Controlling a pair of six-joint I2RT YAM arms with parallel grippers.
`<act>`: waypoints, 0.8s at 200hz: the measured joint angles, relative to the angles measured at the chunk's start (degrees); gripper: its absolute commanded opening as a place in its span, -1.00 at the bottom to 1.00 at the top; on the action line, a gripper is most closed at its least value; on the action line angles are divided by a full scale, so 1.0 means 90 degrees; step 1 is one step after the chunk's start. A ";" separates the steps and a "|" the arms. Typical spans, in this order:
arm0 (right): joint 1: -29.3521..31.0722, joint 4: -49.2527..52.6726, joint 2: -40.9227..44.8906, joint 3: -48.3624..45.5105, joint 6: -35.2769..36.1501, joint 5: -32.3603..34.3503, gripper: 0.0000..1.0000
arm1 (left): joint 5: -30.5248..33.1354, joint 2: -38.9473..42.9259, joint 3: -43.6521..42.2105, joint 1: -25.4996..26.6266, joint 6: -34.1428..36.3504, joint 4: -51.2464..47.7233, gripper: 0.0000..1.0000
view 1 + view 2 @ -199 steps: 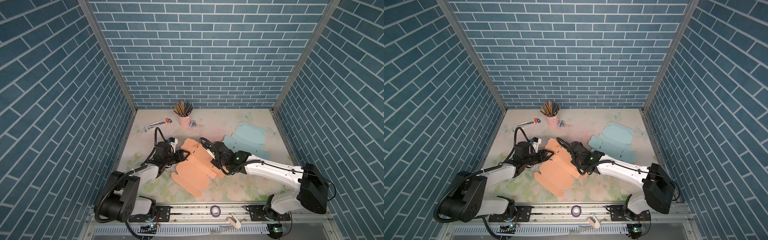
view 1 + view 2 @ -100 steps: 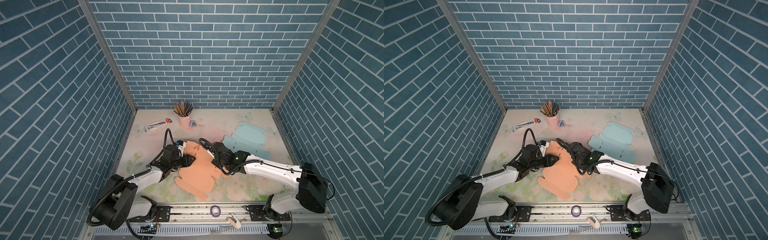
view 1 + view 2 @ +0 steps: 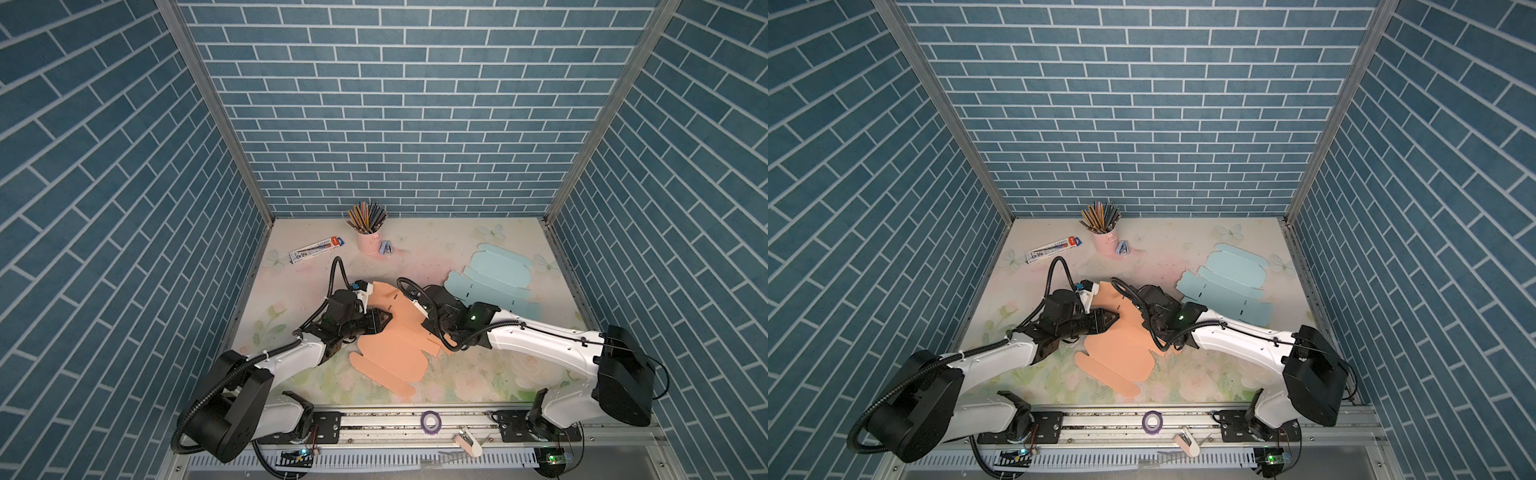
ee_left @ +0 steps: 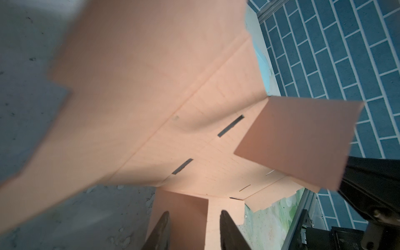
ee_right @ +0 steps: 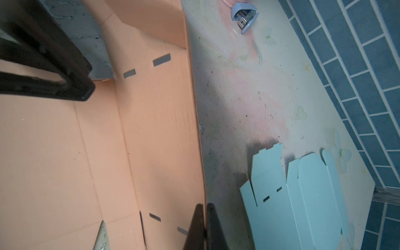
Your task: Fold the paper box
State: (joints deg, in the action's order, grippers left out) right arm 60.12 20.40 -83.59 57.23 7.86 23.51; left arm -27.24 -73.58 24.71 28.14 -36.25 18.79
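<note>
An orange paper box (image 3: 395, 353) blank lies partly unfolded at the middle of the table in both top views (image 3: 1121, 349). My right gripper (image 5: 205, 205) is shut on its far right edge, which stands up a little. My left gripper (image 4: 193, 213) is open at the blank's left side, and a raised, creased flap (image 4: 184, 216) sits between its fingers. In a top view the left gripper (image 3: 386, 318) points right over the blank, and the right gripper (image 3: 426, 322) is mostly hidden under its own wrist. Slots and a raised side flap (image 4: 298, 138) show in the left wrist view.
A flat light blue box blank (image 3: 494, 282) lies at the right rear. A pink cup of pencils (image 3: 368, 237), a blue stapler (image 3: 386, 248) and a pen packet (image 3: 318, 249) stand along the back. A purple tape ring (image 3: 431, 420) rests on the front rail.
My left gripper has moved right, onto the blank's left side, and the blank's left part has lifted and bunched. The right gripper has kept its grip on the edge.
</note>
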 measured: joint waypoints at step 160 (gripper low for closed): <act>0.0369 -0.1433 -0.0032 -0.0500 0.2637 0.1367 -1.00 | 0.0146 0.2307 0.0102 -0.1528 -0.0338 -0.1302 -0.27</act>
State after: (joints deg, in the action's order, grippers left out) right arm 63.44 7.51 -83.88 52.73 31.59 35.81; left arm -25.93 -52.82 25.63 14.39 -39.29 7.07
